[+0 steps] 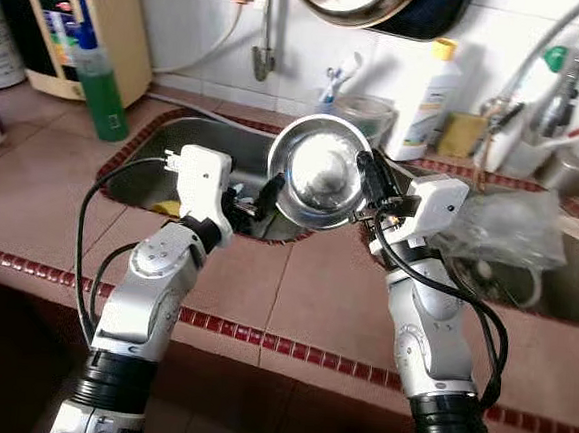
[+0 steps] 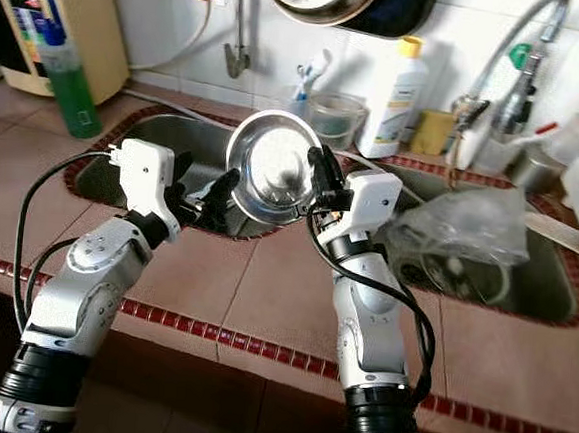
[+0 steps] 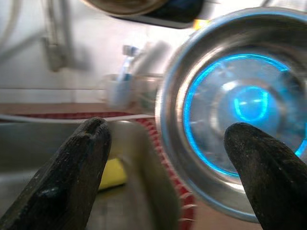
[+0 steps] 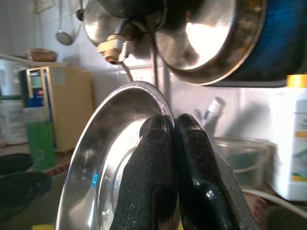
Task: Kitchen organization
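Steel bowl (image 1: 319,172), thin, light and slick, hangs tilted over the sink (image 1: 163,161) edge, right claw (image 1: 368,179) pinching its rim; left claw (image 1: 254,196) gapes beside it.

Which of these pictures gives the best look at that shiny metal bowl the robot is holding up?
The left eye view: the steel bowl shows whole, tilted on edge over the sink, its rim pinched by the right tool. The right eye view shows much the same. The left wrist view crops it; the right wrist view sees it edge-on behind the fingers.
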You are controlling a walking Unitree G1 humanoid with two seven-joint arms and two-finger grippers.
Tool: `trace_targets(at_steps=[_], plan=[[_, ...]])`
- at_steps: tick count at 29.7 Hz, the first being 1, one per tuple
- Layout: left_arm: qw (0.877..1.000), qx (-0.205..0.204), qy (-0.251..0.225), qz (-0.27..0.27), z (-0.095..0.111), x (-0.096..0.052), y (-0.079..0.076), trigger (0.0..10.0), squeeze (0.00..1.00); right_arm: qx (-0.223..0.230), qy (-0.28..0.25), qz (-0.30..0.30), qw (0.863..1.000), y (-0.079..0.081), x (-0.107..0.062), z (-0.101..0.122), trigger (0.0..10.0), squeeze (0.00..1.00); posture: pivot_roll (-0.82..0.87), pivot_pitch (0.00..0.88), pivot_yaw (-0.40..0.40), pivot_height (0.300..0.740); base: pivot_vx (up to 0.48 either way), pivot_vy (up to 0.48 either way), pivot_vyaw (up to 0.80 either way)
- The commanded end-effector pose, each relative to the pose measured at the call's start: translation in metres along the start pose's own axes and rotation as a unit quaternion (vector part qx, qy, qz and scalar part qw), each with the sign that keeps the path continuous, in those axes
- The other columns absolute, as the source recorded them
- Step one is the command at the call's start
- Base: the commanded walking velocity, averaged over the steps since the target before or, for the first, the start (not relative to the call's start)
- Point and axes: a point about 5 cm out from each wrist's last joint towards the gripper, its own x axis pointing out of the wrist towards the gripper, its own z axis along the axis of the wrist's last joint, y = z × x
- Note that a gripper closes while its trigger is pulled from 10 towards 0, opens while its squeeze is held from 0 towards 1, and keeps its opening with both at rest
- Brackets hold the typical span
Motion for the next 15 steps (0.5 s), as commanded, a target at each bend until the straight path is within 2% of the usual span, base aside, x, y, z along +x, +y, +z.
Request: trace_targets(at_steps=[1,15], plan=[[1.0,0.004,0.006,-0.002,-0.0006,-0.0008,0.0009,10.0,0.0,-0.004,-0.008,-0.002,1.0,-0.0006,-0.0009,0.0029,10.0,0.0,-0.07,0.0,0.009,0.74,0.0,0.401,0.0],[1.0,0.011,0.009,-0.01,-0.0012,-0.0013,0.0005,10.0,0.0,-0.003,-0.004,0.002,1.0,0.0027,-0.0022,0.0002,10.0,0.0,-0.06,0.0,0.009,0.74,0.0,0.391,0.0]])
